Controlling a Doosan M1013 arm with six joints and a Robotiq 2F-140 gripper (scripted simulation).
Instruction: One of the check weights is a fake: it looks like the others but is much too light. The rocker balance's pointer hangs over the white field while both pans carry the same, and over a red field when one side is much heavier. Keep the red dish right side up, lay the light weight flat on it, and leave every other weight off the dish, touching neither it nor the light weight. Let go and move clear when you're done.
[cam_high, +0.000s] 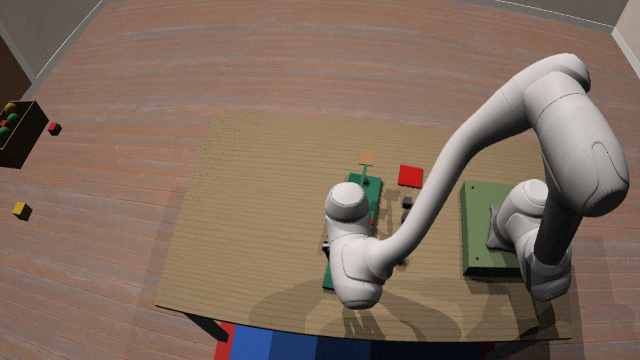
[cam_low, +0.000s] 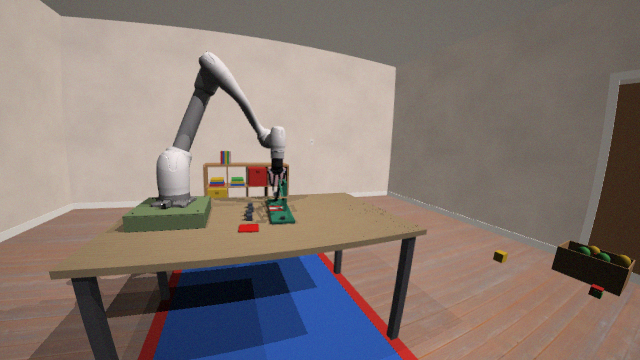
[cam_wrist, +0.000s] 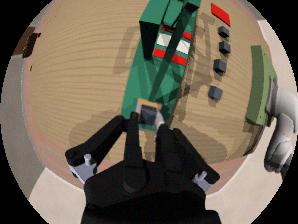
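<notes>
The rocker balance (cam_high: 376, 200) (cam_low: 280, 212) (cam_wrist: 143, 63) has a long green base with a red and white field (cam_wrist: 172, 46) in the middle. Its far tan pan (cam_high: 366, 158) shows beyond the base. My gripper (cam_wrist: 147, 112) (cam_low: 276, 192) is at the near pan, shut on a dark grey check weight (cam_wrist: 148, 115). The tan pan shows right under that weight. The arm's wrist hides this spot in the top view. The flat red dish (cam_high: 410, 176) (cam_low: 248, 228) (cam_wrist: 220, 12) lies right side up beside the balance's far end, with nothing on it. Several other dark weights (cam_high: 407, 201) (cam_wrist: 220, 64) (cam_low: 248, 210) stand in a row off the dish.
The arm's green mount block (cam_high: 480, 225) (cam_low: 165, 215) sits on the table (cam_high: 250, 200) beyond the weights. A shelf with coloured boxes (cam_low: 245, 177) stands by the back wall. A box of balls (cam_low: 592, 260) and loose cubes (cam_high: 22, 210) lie on the floor.
</notes>
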